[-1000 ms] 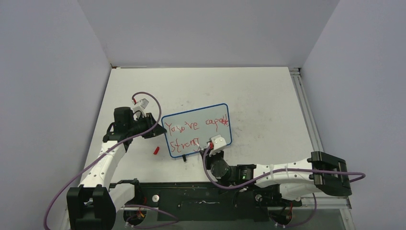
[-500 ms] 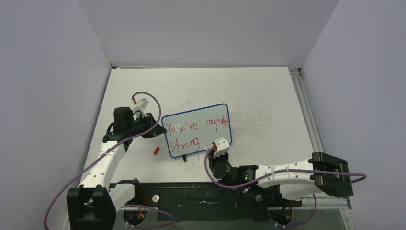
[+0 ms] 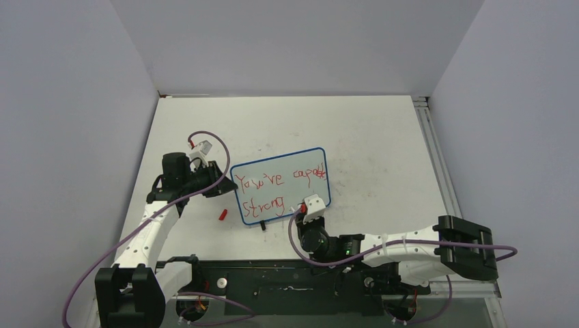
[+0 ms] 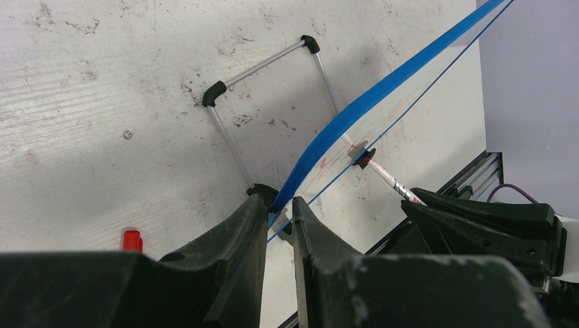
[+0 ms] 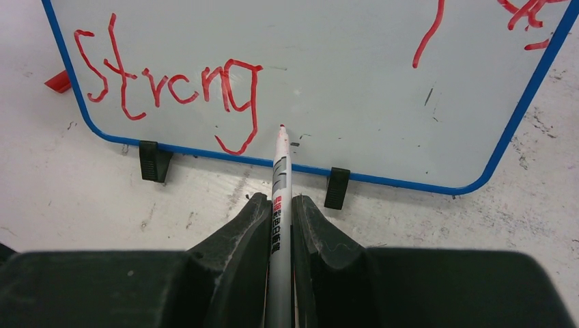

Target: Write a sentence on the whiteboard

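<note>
Red sentence (image 3: 263,182) on blue-framed whiteboard (image 5: 355,89)

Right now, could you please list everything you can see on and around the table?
whiteboard: one, white with a blue frame, mid-table
sentence: two lines, red, on the whiteboard
clip feet: two, black, on the whiteboard's lower edge
wire stand: one, silver with black ends, on the table behind the whiteboard
marker: one, white with a red tip, tip by the last letter of "Strong"
cap: one, red, on the table left of the whiteboard
table: one, scuffed white, under everything
left gripper: one, black, shut on the whiteboard's left edge
right gripper: one, black, shut on the marker
</note>
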